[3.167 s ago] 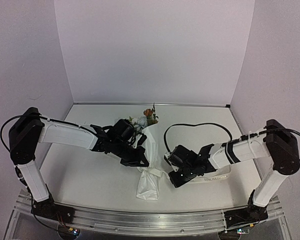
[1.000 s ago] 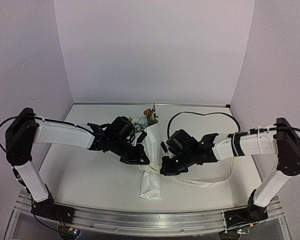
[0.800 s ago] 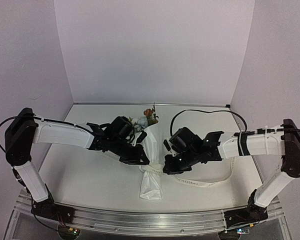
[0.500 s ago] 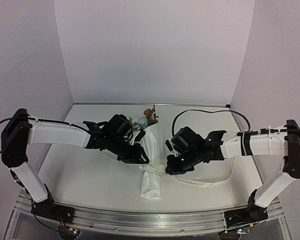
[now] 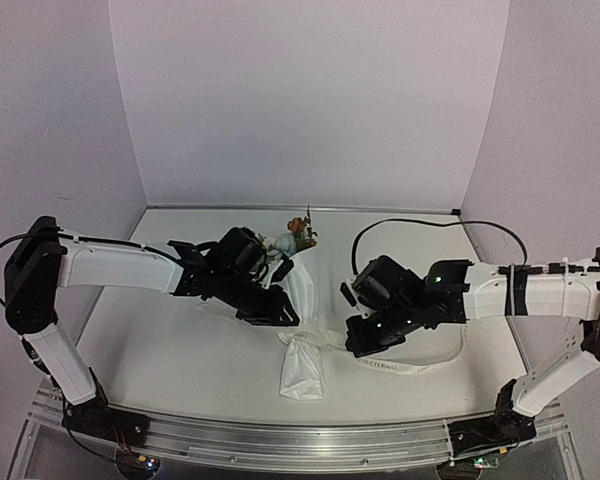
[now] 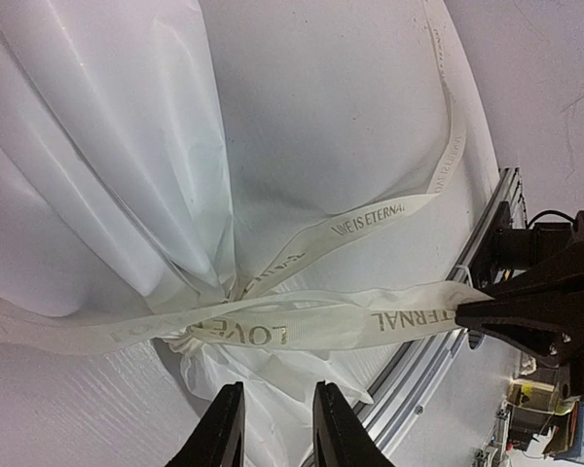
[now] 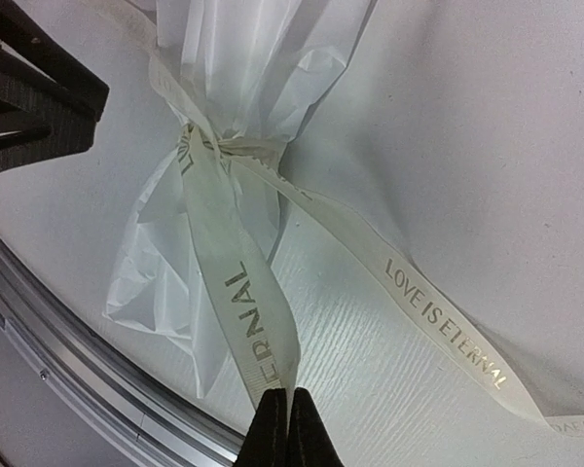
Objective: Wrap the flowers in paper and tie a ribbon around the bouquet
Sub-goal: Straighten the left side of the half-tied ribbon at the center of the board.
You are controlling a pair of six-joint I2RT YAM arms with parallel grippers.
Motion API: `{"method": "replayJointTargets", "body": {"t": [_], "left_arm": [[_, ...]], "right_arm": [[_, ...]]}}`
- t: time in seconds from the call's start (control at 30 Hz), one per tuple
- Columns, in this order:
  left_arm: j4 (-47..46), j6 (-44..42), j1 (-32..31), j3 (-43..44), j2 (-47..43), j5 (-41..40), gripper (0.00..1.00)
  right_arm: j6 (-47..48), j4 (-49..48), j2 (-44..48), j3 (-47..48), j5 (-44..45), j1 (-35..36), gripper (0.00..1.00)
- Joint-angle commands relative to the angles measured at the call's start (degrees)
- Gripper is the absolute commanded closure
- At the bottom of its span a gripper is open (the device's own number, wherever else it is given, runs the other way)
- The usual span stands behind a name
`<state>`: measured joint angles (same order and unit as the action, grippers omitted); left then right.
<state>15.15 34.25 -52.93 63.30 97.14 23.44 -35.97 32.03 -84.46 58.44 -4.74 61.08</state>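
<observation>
Hiding stems: paper (image 7: 243, 68) | ribbon (image 7: 241, 292) end pinched in right end effector (image 7: 280, 401)

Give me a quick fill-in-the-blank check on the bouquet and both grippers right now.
The right gripper is shut on the ____.
Below the flowers, the white ____ is cinched into a narrow neck.
The left gripper has its jaws ____, holding nothing.
Missing words: ribbon; paper; open.
</observation>
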Motion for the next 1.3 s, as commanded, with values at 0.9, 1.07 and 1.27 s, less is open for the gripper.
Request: {"method": "replayJointTargets", "body": {"t": [0.9,1.07,1.27], "left_arm": [[-2.5,-2.6,-0.1,5.2,10.1,-1.3,0.93],[-2.6,-3.0,-0.1,5.2,10.1,-1.2,0.94],[-2.6,-3.2,-0.1,5.2,9.8,-0.9,0.94]], "right_arm": [[-3.3,-2.8,-8.5,-3.5,7.2,2.8,0.79],[-5.2,-2.6,-5.4,-5.1,8.6,2.2,0.58],[-11.2,-1.0,3.6,-11.6,15.5,0.2,0.39]]}}
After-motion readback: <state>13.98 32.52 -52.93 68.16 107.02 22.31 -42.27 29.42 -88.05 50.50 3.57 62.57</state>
